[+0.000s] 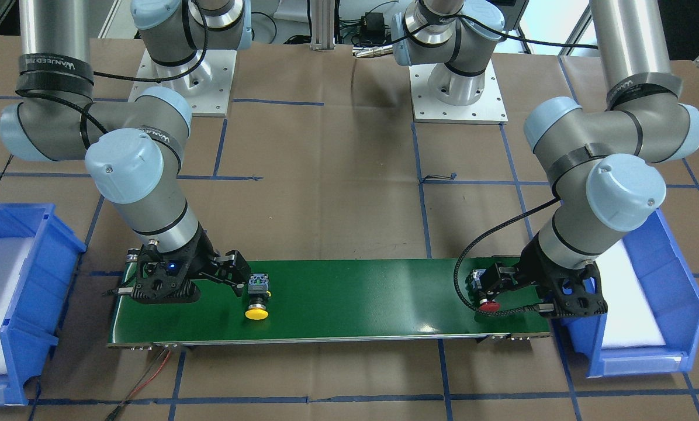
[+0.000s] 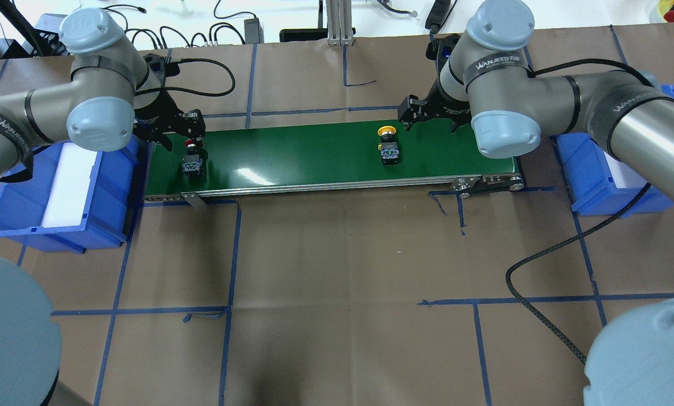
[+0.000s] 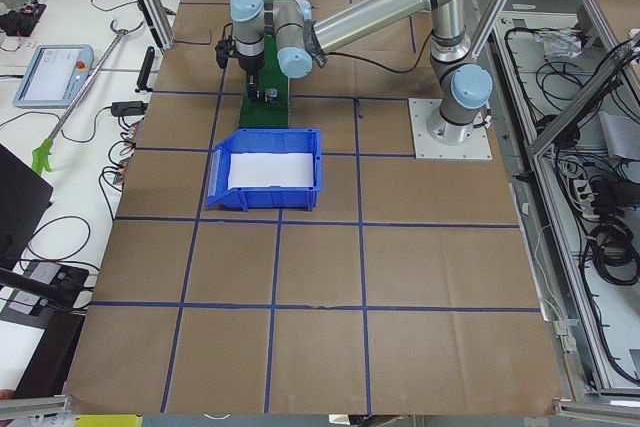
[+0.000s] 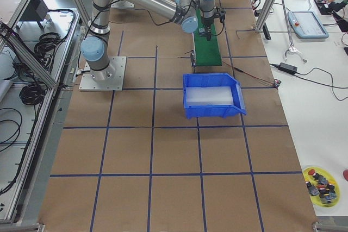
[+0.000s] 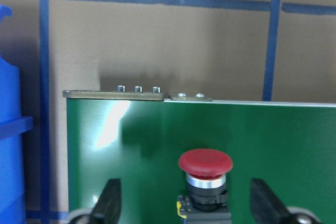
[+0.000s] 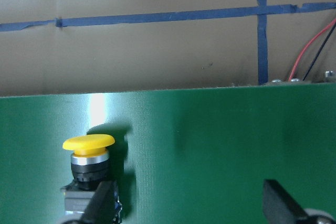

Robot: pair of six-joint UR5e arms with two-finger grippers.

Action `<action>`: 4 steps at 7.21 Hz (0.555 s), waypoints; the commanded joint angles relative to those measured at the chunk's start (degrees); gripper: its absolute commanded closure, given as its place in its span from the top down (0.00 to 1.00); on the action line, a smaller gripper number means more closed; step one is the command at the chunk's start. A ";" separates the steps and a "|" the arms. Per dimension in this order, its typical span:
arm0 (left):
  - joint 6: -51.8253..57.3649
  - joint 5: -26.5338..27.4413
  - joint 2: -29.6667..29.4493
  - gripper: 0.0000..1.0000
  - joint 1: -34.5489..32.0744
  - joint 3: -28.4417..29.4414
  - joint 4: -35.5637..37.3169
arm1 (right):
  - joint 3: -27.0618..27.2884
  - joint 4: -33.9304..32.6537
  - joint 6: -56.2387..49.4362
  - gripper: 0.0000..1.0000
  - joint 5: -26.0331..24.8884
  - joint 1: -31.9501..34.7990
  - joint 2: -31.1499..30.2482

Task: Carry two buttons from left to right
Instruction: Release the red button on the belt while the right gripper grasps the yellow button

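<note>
The red-capped button lies on the left end of the green belt; it also shows in the overhead view and the front view. My left gripper is open, its fingers wide on either side of the button, not touching it. The yellow-capped button lies further right on the belt. My right gripper is open. Its left finger is close by the button's body and its other finger is far off.
A blue bin with a white pad stands at the belt's left end and another at its right end. Red and black wires run from the belt's right end. The table is brown paper with blue tape lines.
</note>
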 commanded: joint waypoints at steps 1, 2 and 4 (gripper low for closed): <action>-0.78 0.06 2.88 1.00 -0.71 6.07 -10.78 | 0.54 0.03 -0.01 1.00 -0.08 0.00 0.95; -1.39 0.06 4.19 1.00 -1.07 8.45 -15.19 | 0.45 0.03 -0.01 1.00 -0.08 0.00 0.87; -3.33 0.32 9.01 1.00 -2.47 8.57 -21.11 | 0.54 0.12 0.08 1.00 -0.08 0.09 0.95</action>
